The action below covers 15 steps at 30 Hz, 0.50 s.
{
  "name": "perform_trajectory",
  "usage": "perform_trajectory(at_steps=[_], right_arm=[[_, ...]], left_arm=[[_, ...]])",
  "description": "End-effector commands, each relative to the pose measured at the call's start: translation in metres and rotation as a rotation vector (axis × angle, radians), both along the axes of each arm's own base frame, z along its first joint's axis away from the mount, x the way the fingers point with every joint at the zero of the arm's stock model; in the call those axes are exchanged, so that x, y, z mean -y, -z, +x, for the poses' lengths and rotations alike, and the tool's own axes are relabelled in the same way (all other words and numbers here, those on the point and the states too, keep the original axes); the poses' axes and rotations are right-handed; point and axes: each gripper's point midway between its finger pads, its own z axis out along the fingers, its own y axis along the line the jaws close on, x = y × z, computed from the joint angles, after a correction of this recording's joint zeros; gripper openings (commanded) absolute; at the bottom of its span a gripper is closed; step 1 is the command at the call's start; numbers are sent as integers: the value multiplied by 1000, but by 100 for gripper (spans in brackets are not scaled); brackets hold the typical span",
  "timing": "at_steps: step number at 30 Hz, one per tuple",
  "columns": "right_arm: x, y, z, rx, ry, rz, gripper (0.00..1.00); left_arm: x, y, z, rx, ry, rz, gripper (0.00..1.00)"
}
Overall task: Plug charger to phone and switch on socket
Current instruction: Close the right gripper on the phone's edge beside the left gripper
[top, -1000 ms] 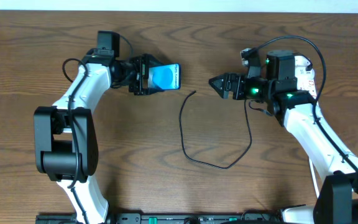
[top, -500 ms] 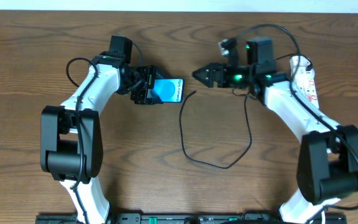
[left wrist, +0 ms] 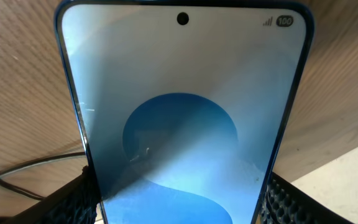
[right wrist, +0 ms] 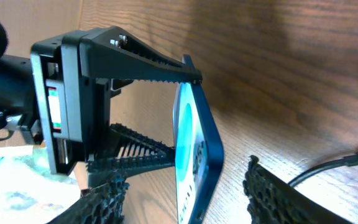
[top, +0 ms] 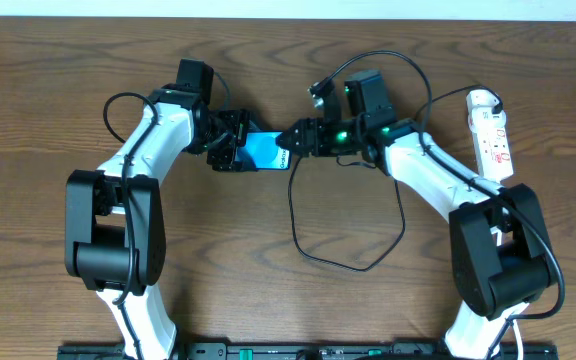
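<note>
The phone [top: 268,151], its screen bright blue, hangs tilted above the table with my left gripper [top: 236,145] shut on its left end. In the left wrist view the screen of the phone [left wrist: 179,93] fills the frame, and the pads of my left gripper [left wrist: 179,205] press on both its long edges. My right gripper [top: 290,140] straddles the phone's right end. Seen from the right wrist, the phone [right wrist: 207,143] stands edge-on between the fingers of my right gripper [right wrist: 182,180], with a gap on each side. The charger [top: 313,255] loops over the table below, its free end just under the right fingertips.
The socket [top: 493,130], a white strip with red marks, lies at the far right, its cord running off behind the right arm. The charger's cable [right wrist: 328,168] crosses the wood beside my right finger. Both arms meet at the table's upper middle.
My right arm has swung left from near the socket to the phone's end, and its jaws have narrowed around it. The left gripper shifted slightly down with the phone.
</note>
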Motion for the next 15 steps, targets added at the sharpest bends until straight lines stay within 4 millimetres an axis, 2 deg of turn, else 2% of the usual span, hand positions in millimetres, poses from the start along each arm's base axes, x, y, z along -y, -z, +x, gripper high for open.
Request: perform_trajectory(at_steps=[1, 6, 15], right_arm=[[-8, 11, 2, -25, 22, -28, 56], [-20, 29, -5, -69, 13, -39, 47], [-30, 31, -6, -57, 17, -43, 32]], left_arm=[[2, -16, 4, 45, 17, -6, 52], [2, -16, 3, 40, 17, -6, 52], [2, -16, 2, 36, 17, -5, 52]])
